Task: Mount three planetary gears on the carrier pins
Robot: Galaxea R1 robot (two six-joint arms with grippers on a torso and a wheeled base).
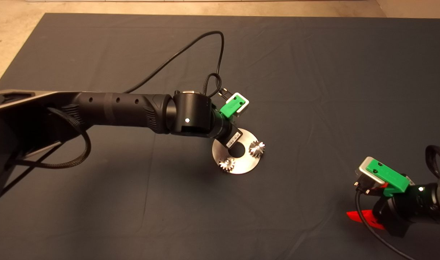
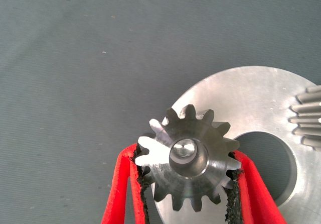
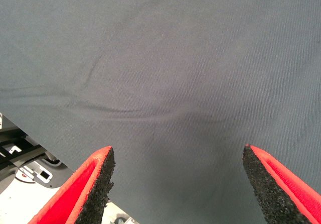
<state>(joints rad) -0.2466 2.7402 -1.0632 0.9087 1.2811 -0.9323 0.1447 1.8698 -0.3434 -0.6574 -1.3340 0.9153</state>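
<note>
The round steel carrier plate point(image 1: 247, 164) lies mid-mat, and two planetary gears point(image 1: 257, 148) point(image 1: 227, 164) sit on it. My left arm reaches in from the left, its wrist covering the plate's far left part. In the left wrist view my left gripper point(image 2: 185, 156) is shut on a third planetary gear point(image 2: 188, 184). Both black pads point(image 2: 142, 184) press its teeth. That gear rests over the plate point(image 2: 251, 98), and a carrier pin point(image 2: 183, 147) shows inside its bore. Another gear point(image 2: 307, 116) peeks in at the edge. My right gripper point(image 1: 364, 218) point(image 3: 178, 179) waits open at the lower right.
A black cable point(image 1: 212, 54) loops up from the left wrist over the far part of the mat. The mat's edge and pale floor point(image 1: 10, 43) lie at the far left. Past the mat's edge, the right wrist view shows floor equipment point(image 3: 25, 169).
</note>
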